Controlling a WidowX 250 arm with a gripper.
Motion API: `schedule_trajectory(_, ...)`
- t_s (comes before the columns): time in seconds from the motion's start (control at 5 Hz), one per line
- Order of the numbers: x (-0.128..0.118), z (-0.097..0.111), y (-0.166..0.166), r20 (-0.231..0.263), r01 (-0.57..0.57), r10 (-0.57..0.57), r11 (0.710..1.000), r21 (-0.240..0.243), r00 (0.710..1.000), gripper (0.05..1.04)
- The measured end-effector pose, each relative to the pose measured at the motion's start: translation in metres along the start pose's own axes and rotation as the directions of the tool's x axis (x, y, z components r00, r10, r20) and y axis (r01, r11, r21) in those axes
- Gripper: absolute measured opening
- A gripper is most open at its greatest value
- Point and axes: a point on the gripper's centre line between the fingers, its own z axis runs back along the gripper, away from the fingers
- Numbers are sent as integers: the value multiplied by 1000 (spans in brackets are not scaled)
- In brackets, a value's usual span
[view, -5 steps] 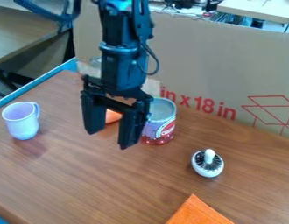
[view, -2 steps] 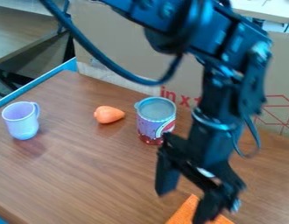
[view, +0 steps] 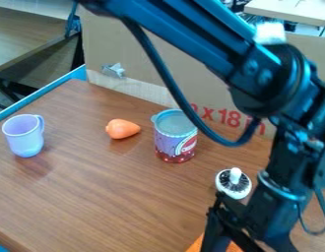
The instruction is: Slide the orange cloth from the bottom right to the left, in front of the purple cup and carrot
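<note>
desk: warm mid-brown, darker wood grain streaking across it; rim strip bright blue. mug: pale lavender, going light blue toward the base. small rounded piece: plain orange. can: mottled purple-blue body, red band low down with pale flecks, a red-and-white patch on the side, grey-blue top. round holder: white outer surface, black-and-white rayed pattern inside, white knob. cloth: strong orange. tool and arm: black, bluish highlights. cable: dark blue. cardboard: greyish tan, red lettering, paler strip low down.
</note>
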Motion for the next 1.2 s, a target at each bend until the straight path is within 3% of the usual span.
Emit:
schedule_trajectory(0.2, 3, -22, -3, -78, 12, -13, 1000, -12, 997, 1001)
schedule_trajectory(0.4, 7, -32, -1, -112, 11, -12, 1000, -5, 994, 1001)
schedule_trajectory(0.6, 9, -34, 10, -111, -18, 17, 1000, -9, 994, 1001)
schedule_trajectory(0.8, 9, -37, 39, -123, -37, 41, 999, 36, 992, 1001)
schedule_trajectory(1.0, -4, -36, 99, -115, -149, 159, 985, 90, 981, 1001)
schedule_trajectory(1.2, -29, -41, 151, -103, -324, 333, 941, 100, 937, 1001)
